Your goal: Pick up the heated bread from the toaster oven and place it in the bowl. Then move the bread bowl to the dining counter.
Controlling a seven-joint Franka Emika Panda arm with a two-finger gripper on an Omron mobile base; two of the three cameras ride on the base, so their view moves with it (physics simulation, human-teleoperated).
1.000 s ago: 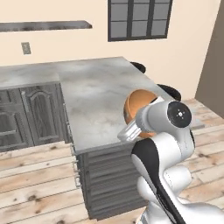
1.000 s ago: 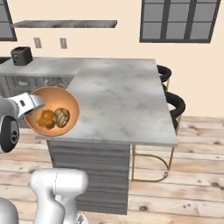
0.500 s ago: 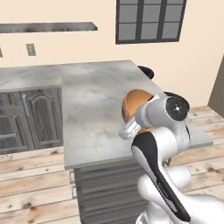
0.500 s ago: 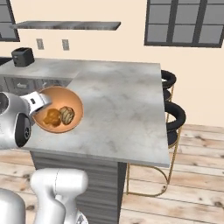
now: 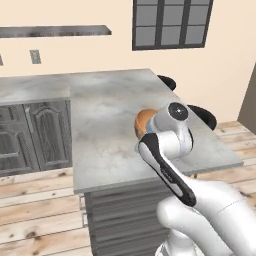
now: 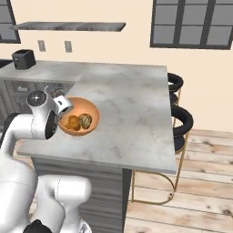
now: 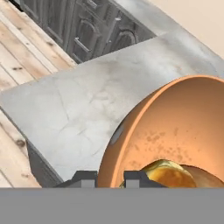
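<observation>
I hold the bowl [image 6: 79, 117] by its rim, the gripper [image 7: 110, 178] clamped on the wall, above the dining counter [image 6: 132, 104]. The heated bread [image 6: 72, 122] lies inside (beside a duller piece). I should lower it level, then release.

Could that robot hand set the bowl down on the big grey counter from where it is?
Probably yes. The gripper is shut on the bowl rim, and the bowl is already over the dining counter, with bare top all around it.
</observation>
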